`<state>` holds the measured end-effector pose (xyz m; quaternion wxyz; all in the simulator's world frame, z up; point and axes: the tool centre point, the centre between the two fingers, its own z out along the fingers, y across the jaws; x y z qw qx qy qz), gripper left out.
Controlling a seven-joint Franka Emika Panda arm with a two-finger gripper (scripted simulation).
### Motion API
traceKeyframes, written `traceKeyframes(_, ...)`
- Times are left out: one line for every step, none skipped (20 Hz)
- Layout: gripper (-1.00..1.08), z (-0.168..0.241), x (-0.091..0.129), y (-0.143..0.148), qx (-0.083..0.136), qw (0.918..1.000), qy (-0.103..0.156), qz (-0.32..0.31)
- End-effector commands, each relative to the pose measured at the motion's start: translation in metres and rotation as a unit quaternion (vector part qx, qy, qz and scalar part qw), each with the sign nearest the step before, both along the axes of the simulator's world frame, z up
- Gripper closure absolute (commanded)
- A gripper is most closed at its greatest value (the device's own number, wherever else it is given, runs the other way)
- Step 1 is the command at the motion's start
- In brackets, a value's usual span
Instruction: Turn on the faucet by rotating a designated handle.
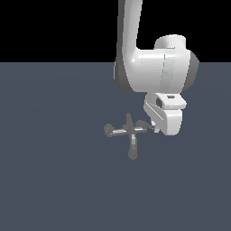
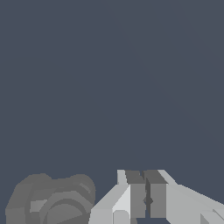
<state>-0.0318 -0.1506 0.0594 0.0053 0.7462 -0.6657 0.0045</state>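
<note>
**A:** Two fingers (image 2: 138, 194) were seen pressed nearly together in the wrist view, with only a thin dark slit between them and nothing gripped; could the gripper (image 1: 155, 128) be called closed?

**B:** Closed, or all but closed, and empty. It was judged that a push, not a grasp, was intended, so the fingertips would need to be kept low and set against the lever's side.

**A:** Where was the handle (image 1: 143, 125) found?

**B:** At the faucet's (image 1: 128, 133) end toward the exterior view's right, just beside the fingertips; whether contact was made could not be told. A rounded grey mass (image 2: 52, 201) was shown close beside the fingers in the wrist view, but which part it was could not be settled.

**A:** And the rest of the fixture?

**B:** It was placed near the middle of the floor (image 1: 54, 180), spout (image 1: 132, 146) toward the near edge, blunt handle (image 1: 108, 130) at the other end, close beside the gripper.

**A:** What was advised?

**B:** A sweep along an arc around the handle's axis, contact being held at the lever's tip.
</note>
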Motion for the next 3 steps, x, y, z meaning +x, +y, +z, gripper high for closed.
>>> traceKeyframes(1.08, 0.0011, 0.0043, 0.0399, 0.006, 0.9997, 0.000, 0.023)
traceKeyframes(1.08, 0.0013, 0.0042, 0.0471, 0.007, 0.9997, 0.000, 0.025)
traceKeyframes(1.08, 0.0013, 0.0042, 0.0471, 0.007, 0.9997, 0.000, 0.025)
